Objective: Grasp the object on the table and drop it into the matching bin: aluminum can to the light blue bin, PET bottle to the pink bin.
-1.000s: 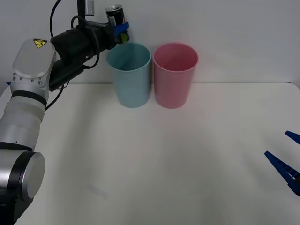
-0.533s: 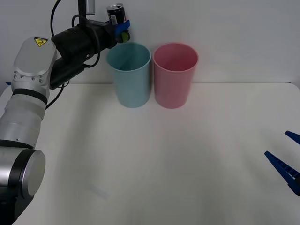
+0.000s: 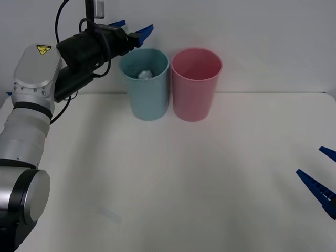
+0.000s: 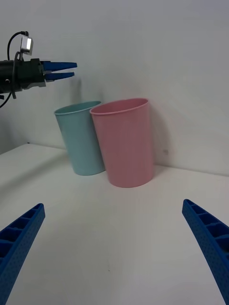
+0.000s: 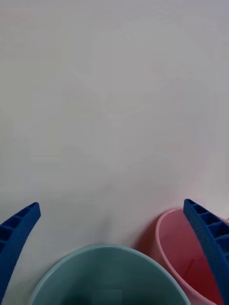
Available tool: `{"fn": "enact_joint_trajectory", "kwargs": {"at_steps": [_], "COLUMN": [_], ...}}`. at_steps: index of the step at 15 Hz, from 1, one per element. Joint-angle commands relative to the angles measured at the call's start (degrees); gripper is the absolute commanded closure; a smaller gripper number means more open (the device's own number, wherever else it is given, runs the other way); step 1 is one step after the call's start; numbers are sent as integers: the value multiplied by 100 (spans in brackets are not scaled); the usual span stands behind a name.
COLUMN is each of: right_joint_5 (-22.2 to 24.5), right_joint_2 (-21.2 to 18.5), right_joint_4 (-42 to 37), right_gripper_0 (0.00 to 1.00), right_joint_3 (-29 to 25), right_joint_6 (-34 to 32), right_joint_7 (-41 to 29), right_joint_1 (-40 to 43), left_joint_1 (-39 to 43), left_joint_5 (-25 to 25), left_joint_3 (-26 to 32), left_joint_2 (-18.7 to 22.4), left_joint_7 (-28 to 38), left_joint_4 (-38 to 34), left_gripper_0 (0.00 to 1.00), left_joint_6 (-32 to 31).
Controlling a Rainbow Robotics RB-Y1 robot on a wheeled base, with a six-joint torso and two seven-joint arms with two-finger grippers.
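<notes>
Inside light blue bin [image 3: 144, 100] aluminum can [image 3: 144, 74], left jaws [image 3: 132, 27] apart above

The aluminum can [image 3: 144, 74] is falling, mostly hidden, inside the light blue bin [image 3: 144, 100], a blurred silvery patch. The right gripper [image 3: 321, 178] is cut off at the right edge.

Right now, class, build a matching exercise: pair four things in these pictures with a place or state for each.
1. aluminum can
2. left pincer
3. pink bin
4. right pincer

A. open, well above the table's right edge
B. beside the light blue bin
C. inside the light blue bin
D. open above the light blue bin

Pairs: 1-C, 2-D, 3-B, 4-A
</notes>
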Motion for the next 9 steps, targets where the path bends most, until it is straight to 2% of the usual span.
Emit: {"fn": "enact_joint_trajectory", "kwargs": {"at_steps": [1, 9], "right_joint_5": [0, 0], "right_joint_2": [0, 0], "right_joint_4": [0, 0], "right_gripper_0": [0, 0], "right_joint_3": [0, 0], "right_joint_6": [0, 0], "right_joint_7": [0, 0], "right_joint_1": [0, 0], "left_joint_1": [274, 1311], "left_joint_5": [307, 1239], "left_joint_3": [-8, 1], "left_joint_2": [35, 483], "left_joint_7": [-107, -406], "left_joint_4": [-297, -1211], "left_gripper_0": [0, 0], "left_joint_6": [6, -126]}}
